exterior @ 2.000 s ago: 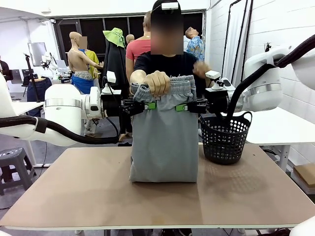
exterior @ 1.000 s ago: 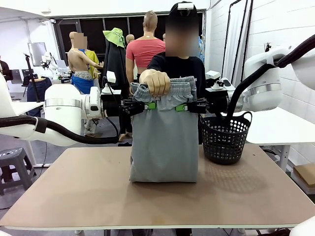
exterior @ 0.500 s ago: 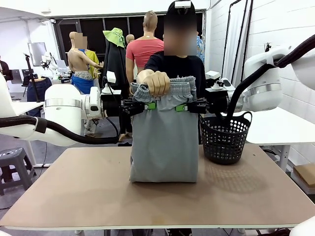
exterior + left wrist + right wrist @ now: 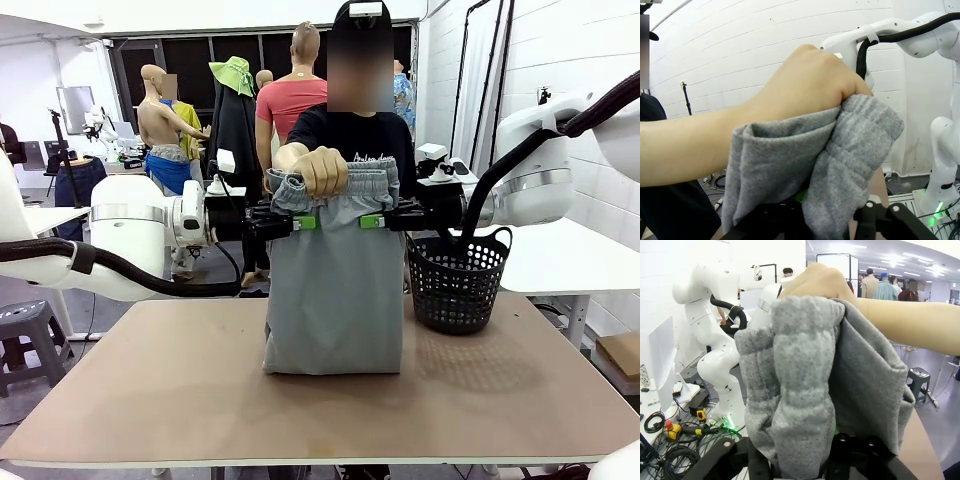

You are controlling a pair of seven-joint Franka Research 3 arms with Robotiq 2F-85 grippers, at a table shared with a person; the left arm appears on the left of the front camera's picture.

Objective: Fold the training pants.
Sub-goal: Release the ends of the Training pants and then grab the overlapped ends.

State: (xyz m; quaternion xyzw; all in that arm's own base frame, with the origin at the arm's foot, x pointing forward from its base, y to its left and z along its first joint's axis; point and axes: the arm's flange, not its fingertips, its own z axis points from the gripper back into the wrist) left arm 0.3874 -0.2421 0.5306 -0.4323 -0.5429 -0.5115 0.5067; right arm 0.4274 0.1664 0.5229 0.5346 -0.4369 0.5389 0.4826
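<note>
Front view: the training pants [image 4: 332, 300] hung upright over the middle of the table [image 4: 150, 390], their lower edge touching it and their gathered waistband [image 4: 365, 182] bunched in the person's hand [image 4: 322, 170].
Left end effector: my left end effector [image 4: 300, 222] sat at the pants' 9 o'clock edge, just under the waistband, with its green pad against the cloth; I could not tell whether it was pinching or slack.
Right end effector: my right end effector [image 4: 378, 220] mirrored it at the 3 o'clock edge, also against the cloth; its grip could not be read either.
Left wrist view: grey fabric [image 4: 790, 170] fell between my fingers, with the person's fist [image 4: 805, 85] above it at 12 o'clock.
Right wrist view: the same, with fabric [image 4: 805, 405] covering the gap between my fingers.
Basket: a black mesh basket [image 4: 458, 285] stood on the table at 3 o'clock of the pants, just beside them.
Step in hand: I judged this to be the handover, both sides of the top shared between me and the person.
Next move: it called for letting go of both edges, then drawing my end effectors outward off the pants, keeping clear of the basket.
Pants' axis: the long axis ran vertically, with the waistband at 12 o'clock and the bottom edge at 6 o'clock, the broad face turned toward me.
</note>
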